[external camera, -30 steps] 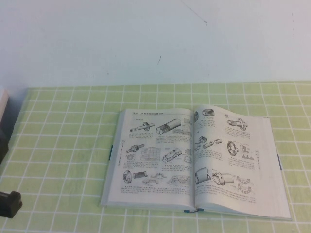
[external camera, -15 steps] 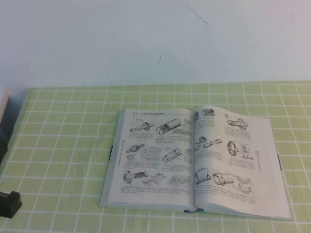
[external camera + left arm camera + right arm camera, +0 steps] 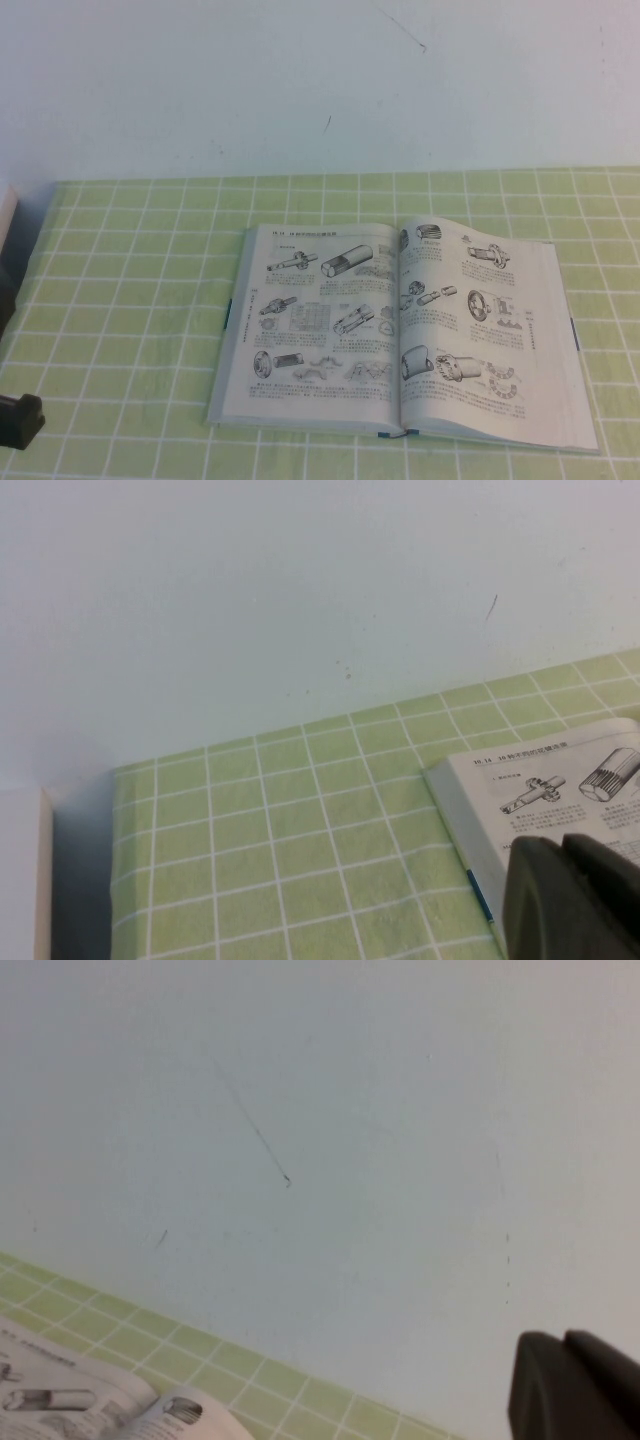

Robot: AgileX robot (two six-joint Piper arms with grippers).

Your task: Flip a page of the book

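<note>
The book (image 3: 400,330) lies open and flat on the green checked cloth, right of centre, with bluish-grey cover edges. Both open leaves are white with small text and drawings of shafts and gears: a left leaf (image 3: 315,320) and a right leaf (image 3: 480,330). No face with a tall grey photo shows, so I cannot tell which leaf is the page. My left gripper (image 3: 18,418) is high at the near left, far from the book; in the left wrist view (image 3: 563,845) its dark fingers are together, empty, over the book's corner (image 3: 520,790). My right gripper (image 3: 566,1340) is shut, empty, out of the high view.
The green checked cloth (image 3: 130,300) covers the table up to a pale blue wall (image 3: 320,80). A white and dark object (image 3: 5,260) stands at the left edge. The book's far corner shows in the right wrist view (image 3: 60,1390).
</note>
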